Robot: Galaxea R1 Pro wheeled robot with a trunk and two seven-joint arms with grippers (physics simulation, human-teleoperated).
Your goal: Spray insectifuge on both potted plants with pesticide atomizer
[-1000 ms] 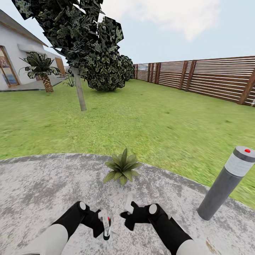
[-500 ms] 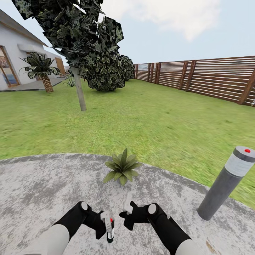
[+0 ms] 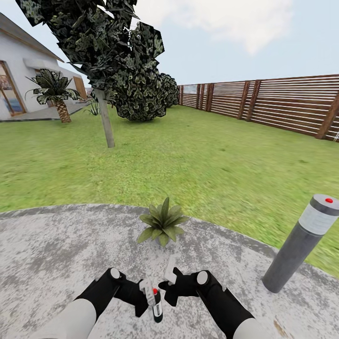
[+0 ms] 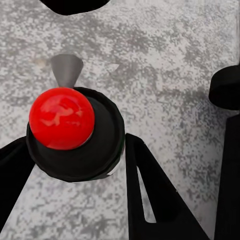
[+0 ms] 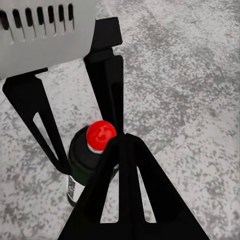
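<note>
- Atomizer (image 3: 156, 303) — dark body, red top, held upright in the left gripper (image 3: 149, 301), low over the patio (image 3: 56, 245). The left wrist view looks straight down on its red button (image 4: 61, 117), with a black finger on each side of the body.
- Left gripper: clamped on the atomizer. Right gripper (image 3: 167, 281): just beside it, nothing between its fingers that I can see; its fingers meet in the right wrist view, so I read it as closed.
- The right wrist view catches the atomizer (image 5: 92, 160) from the side, partly hidden by a black finger, with pale label low on the body.
- One plant (image 3: 162, 223) — low green rosette — stands on the patio near its edge, ahead of both grippers and apart from them. Lawn (image 3: 188, 160), fence (image 3: 282, 103) and a grey bollard (image 3: 301, 242) lie beyond.
- Step in hand, by my reading: pickup done, spraying not begun.
- Next move calls for bringing the atomizer's red button and the closed right gripper's fingertips together, to press it and switch the atomizer on. Which way the nozzle faces I cannot tell.
</note>
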